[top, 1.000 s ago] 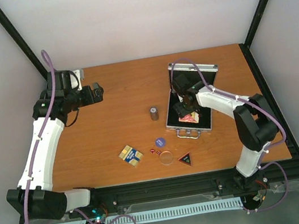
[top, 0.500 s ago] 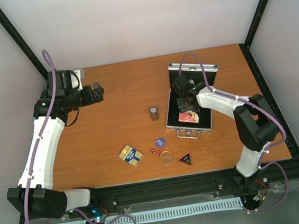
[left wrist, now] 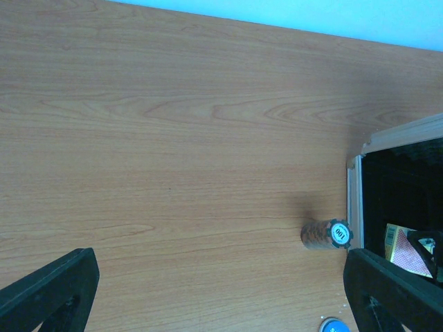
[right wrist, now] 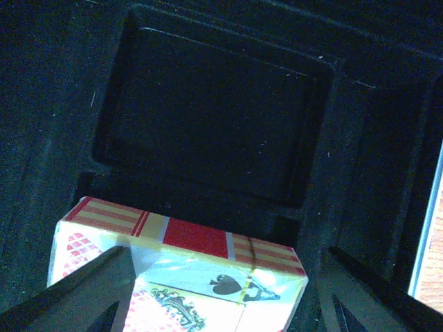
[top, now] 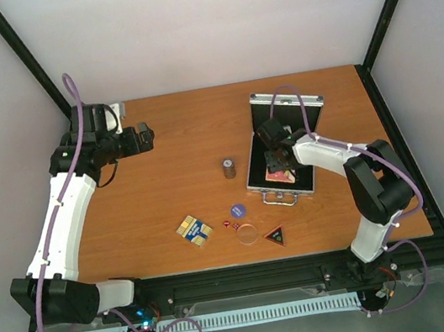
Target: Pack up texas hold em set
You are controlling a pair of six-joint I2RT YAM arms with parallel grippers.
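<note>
Straddling the red deck [right wrist: 197, 242] inside the case [top: 282, 195], right hand [right wrist: 227, 254] stands wide; deck likely light, stiff; grip long edges.

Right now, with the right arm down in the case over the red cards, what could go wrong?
The red deck seems to lie short of the empty pocket, so it may not seat and could block the lid. The right end effector, open, sits low inside the case; lifting off-line could nudge it toward the upright chip stack.
</note>
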